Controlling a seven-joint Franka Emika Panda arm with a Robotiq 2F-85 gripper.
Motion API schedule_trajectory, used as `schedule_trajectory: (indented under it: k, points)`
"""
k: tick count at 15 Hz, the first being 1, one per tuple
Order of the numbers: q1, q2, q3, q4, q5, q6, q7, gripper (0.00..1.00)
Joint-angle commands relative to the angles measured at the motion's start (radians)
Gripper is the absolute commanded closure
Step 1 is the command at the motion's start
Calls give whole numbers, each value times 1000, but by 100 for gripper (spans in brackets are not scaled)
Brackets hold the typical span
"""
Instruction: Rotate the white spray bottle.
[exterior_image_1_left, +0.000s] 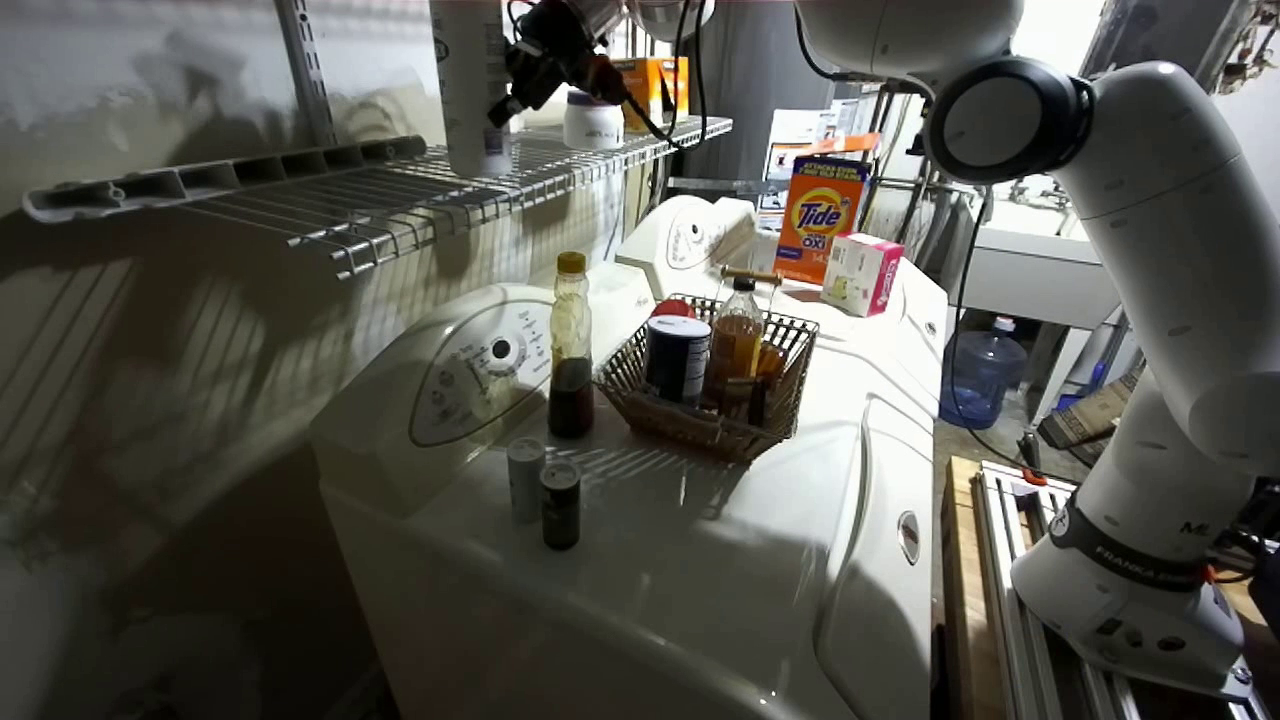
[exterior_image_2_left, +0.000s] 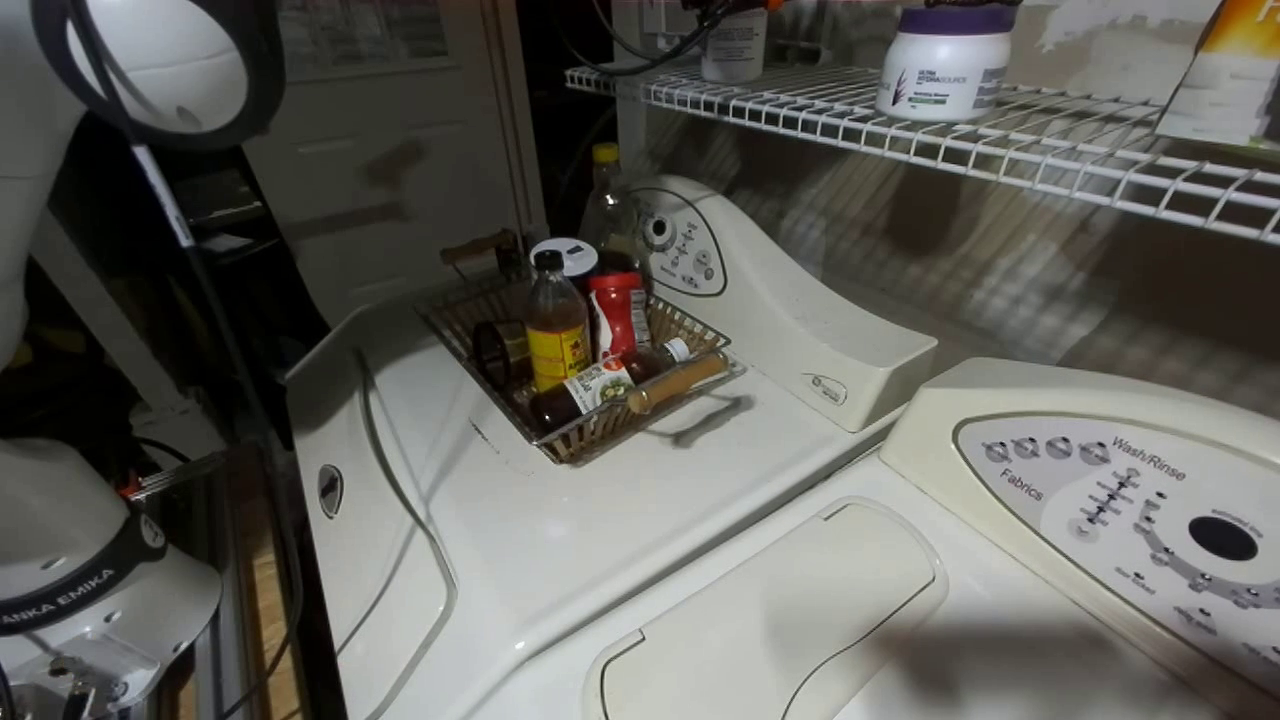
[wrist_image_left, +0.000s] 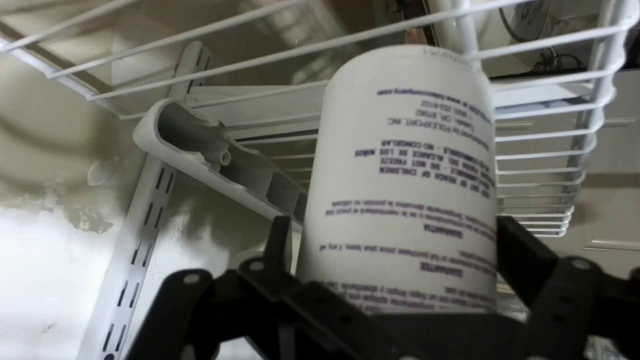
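Although the bottle (wrist_image_left: 405, 165) is between the fingers (wrist_image_left: 277, 237) of the gripper (wrist_image_left: 392, 237), the jaws look spread, not gripping — beside one finger a thin gap is visible. The bottle stands upright on the shelf (exterior_image_1_left: 440, 215); for rotating, the jaws should probably close across this vertical axis — then turn around it.

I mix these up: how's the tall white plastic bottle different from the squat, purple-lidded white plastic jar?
The white plastic bottle is tall; the purple-lidded white plastic jar is squat. The black claw is around the bottle, not the jar. Both are white, standing on the white wire shelf.
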Motion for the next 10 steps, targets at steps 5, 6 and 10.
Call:
schedule_trajectory:
  k: [5,6,10]
  points:
    - [19,2,-46,40,-36,44,58,0]
    - [22,1,-49,40,-38,44,58,0]
    - [41,-2,-57,43,-63,19,40,0]
